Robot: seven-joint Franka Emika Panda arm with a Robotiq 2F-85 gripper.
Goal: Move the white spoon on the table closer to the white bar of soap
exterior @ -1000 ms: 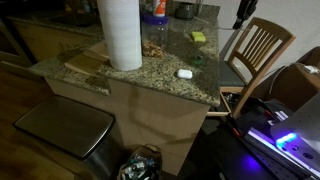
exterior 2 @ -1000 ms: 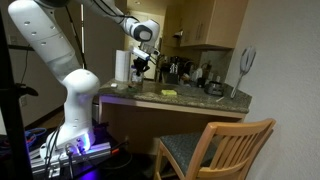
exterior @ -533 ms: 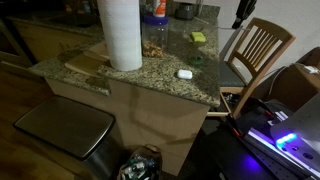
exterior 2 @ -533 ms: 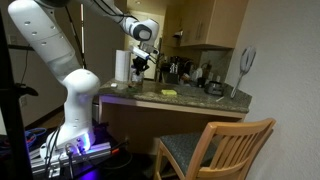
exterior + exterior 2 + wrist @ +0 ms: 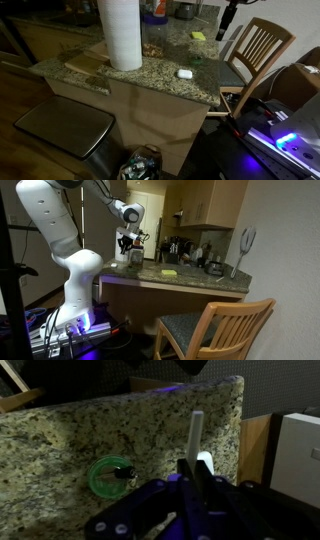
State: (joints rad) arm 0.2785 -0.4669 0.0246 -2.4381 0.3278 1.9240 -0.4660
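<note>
The claw [image 5: 192, 468] appears closed on the white spoon [image 5: 196, 432]. In the wrist view the slim white handle stands out straight from between the dark fingers, with the speckled surface [image 5: 60, 450] well below it, so the spoon is most likely lifted and carried rather than lying flat. In both exterior views the spoon itself is too small to make out. The claw [image 5: 228, 14] hangs high over the near end of the surface [image 5: 150, 70], by the white bar of soap. That height probably serves to clear whatever lies on the granite during the carry. The white bar of soap [image 5: 184, 73] lies alone near the front edge, apart from the tall paper towel roll [image 5: 120, 35], with bare stone around it, which leaves room to set the spoon down just beside it. A green ring [image 5: 108, 475] lies on the stone below the claw, something to steer clear of when lowering. The carry seems under way and the placing is not yet done.
</note>
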